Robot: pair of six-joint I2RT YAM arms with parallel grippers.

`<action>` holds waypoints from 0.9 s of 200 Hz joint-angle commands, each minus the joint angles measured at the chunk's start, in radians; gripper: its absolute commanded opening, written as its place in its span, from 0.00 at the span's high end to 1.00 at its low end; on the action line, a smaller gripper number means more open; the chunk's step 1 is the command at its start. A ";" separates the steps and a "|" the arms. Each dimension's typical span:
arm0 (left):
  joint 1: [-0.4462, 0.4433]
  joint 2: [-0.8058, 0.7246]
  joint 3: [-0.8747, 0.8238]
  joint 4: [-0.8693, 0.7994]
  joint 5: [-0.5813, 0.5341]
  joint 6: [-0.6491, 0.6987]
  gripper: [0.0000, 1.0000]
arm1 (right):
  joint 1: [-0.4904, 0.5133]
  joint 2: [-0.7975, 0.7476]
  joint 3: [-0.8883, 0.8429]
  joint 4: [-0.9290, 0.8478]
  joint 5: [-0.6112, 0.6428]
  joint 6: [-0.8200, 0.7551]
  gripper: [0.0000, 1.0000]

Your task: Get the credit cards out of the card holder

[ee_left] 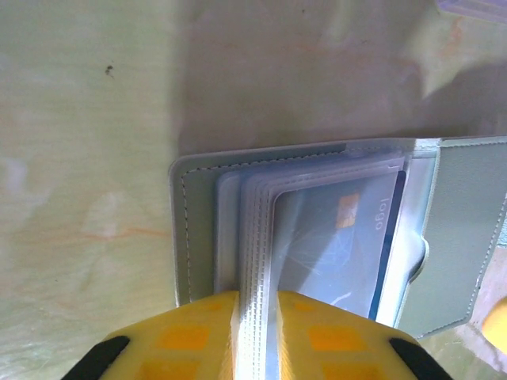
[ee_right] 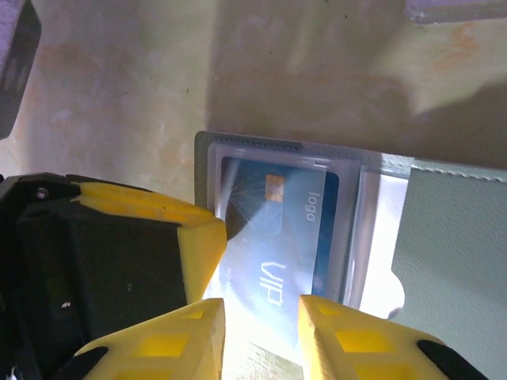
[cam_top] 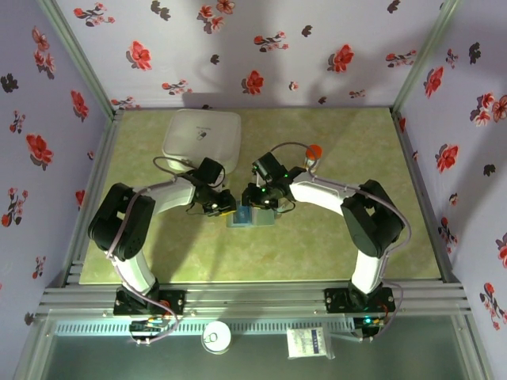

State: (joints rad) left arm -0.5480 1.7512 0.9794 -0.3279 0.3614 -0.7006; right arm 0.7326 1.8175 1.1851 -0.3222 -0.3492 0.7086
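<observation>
**Holder clamped, blue card at the right jaws**

On the table (cam_top: 158, 253), nearer the arms than the white box (cam_top: 202, 134), the holder (cam_top: 250, 218) lies open between both arms.

- **Left gripper** (ee_left: 255, 309): the jaws are narrow and clamped on the stack of clear sleeves (ee_left: 253, 229) at the holder's near edge.
- **Right gripper** (ee_right: 261, 317): the jaws are part open and hover above the near end of the blue card (ee_right: 277, 229), which lies in a clear sleeve. They do not pinch it yet.

To do this step well, keep your left clamp firm so the holder does not drag. Catch the card alone, not the card plus its sleeve. Pull straight along the sleeve's opening, flat and slow. A skewed pull would likely jam a corner.
</observation>
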 commanded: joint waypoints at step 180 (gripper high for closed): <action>0.005 0.016 -0.001 -0.038 -0.027 0.026 0.86 | -0.032 0.116 -0.089 0.192 -0.110 0.087 0.80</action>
State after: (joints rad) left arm -0.5468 1.7550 0.9878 -0.3294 0.3580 -0.6968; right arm 0.7025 1.9179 1.1275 -0.1753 -0.4374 0.7609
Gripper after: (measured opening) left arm 0.139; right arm 0.195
